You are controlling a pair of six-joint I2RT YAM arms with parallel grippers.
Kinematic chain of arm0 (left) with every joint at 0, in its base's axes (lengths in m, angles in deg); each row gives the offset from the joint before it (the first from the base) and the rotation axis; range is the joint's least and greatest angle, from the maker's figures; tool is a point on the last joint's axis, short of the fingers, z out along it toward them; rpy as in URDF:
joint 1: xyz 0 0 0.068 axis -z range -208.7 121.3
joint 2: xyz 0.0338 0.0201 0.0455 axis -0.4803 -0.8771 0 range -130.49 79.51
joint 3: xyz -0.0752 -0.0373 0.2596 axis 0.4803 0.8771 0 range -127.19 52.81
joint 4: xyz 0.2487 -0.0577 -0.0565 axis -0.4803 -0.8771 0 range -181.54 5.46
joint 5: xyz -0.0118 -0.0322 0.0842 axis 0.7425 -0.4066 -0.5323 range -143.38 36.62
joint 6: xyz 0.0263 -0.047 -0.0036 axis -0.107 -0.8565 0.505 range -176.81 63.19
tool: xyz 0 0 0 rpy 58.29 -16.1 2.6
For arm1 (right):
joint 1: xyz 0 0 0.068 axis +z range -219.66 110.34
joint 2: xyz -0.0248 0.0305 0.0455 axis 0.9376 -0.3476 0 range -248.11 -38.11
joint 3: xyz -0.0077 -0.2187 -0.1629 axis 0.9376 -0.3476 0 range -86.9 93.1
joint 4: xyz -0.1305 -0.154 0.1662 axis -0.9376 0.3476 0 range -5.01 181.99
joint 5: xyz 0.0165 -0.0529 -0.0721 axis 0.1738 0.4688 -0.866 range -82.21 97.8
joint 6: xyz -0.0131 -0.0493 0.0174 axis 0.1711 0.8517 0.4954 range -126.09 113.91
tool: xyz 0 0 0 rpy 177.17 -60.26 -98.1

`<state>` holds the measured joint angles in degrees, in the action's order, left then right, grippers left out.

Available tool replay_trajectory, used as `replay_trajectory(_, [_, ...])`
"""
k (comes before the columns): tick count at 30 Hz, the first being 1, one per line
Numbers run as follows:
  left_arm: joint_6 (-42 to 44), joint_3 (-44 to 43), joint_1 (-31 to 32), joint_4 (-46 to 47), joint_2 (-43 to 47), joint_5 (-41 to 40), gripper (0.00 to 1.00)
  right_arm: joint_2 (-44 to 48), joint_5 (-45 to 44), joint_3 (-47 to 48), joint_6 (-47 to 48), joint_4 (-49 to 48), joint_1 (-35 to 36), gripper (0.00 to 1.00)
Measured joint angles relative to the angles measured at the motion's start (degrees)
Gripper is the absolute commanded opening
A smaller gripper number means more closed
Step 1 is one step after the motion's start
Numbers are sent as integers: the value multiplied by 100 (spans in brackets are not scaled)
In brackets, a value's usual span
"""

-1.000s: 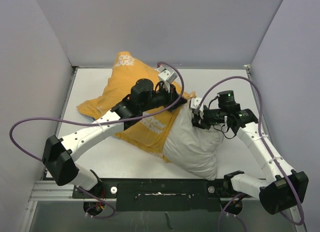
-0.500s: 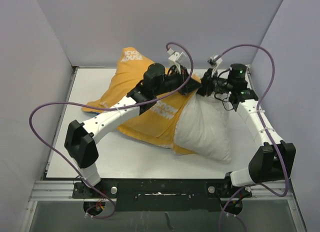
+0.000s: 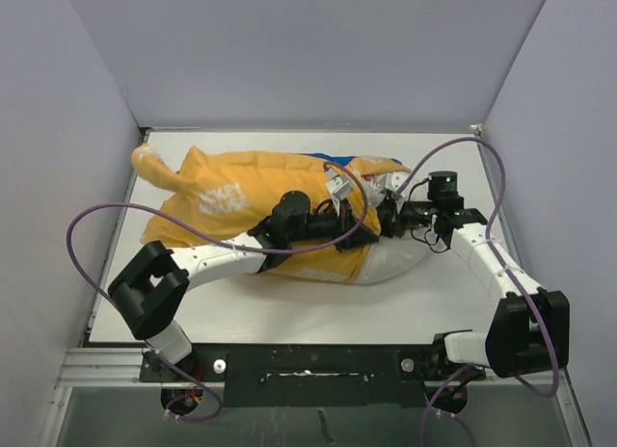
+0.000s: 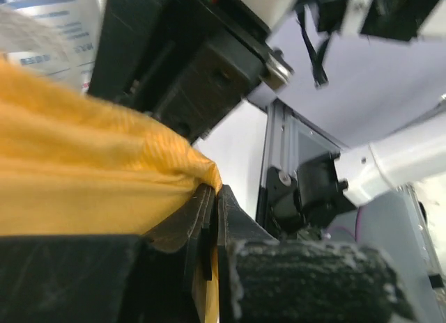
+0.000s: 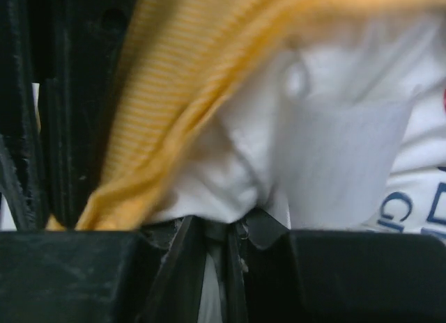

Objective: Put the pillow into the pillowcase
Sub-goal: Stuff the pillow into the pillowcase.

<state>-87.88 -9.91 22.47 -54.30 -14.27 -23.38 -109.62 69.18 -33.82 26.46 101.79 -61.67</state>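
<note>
The pillowcase (image 3: 241, 201) hangs mustard-yellow side up across the table, a thin blue strip showing at its far edge. Only a white end of the pillow (image 3: 400, 259) sticks out at its right opening. My left gripper (image 3: 369, 225) is at that opening, shut on the pillowcase's yellow hem (image 4: 83, 170); in the left wrist view the gripper (image 4: 214, 194) pinches the fabric's edge. My right gripper (image 3: 388, 216) faces it closely. In the right wrist view the gripper (image 5: 226, 232) is shut on a bunched fold of the pillow (image 5: 230, 170), beside its sewn label (image 5: 341, 163) and the yellow hem (image 5: 174, 86).
Grey walls enclose the white table (image 3: 241, 302) on the left, back and right. Purple cables (image 3: 96, 225) loop off both arms. The right arm's white link (image 4: 397, 163) and black wrist sit close ahead of the left gripper.
Both arms have come down and toward the front from a raised hold at the back. The pillowcase now hangs bulging and stretched leftward, and far less of the pillow shows.
</note>
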Motion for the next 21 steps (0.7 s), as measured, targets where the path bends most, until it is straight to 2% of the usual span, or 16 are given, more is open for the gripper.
replay_trajectory(3, [-223,767,155,743,-22,-4,0,-450,380,-229,332,389,35,2])
replay_trajectory(6, [-251,852,361,1405,-50,-85,0,-684,570,-81,389,485,33,3])
replay_trajectory(8, [-149,852,393,1506,-50,-214,1,-879,625,42,372,514,33,4])
replay_trajectory(10, [-7,852,402,1414,-31,-435,11,-1062,693,192,343,566,33,4])
replay_trajectory(12, [184,857,431,1082,120,-730,22,-1176,734,251,310,564,33,4])
replay_trajectory(16, [566,868,588,-337,1023,-1495,43,-1174,791,260,306,581,17,5])
replay_trajectory(21, [981,446,651,-2072,2317,-2398,54,-1285,896,343,365,693,-7,5])
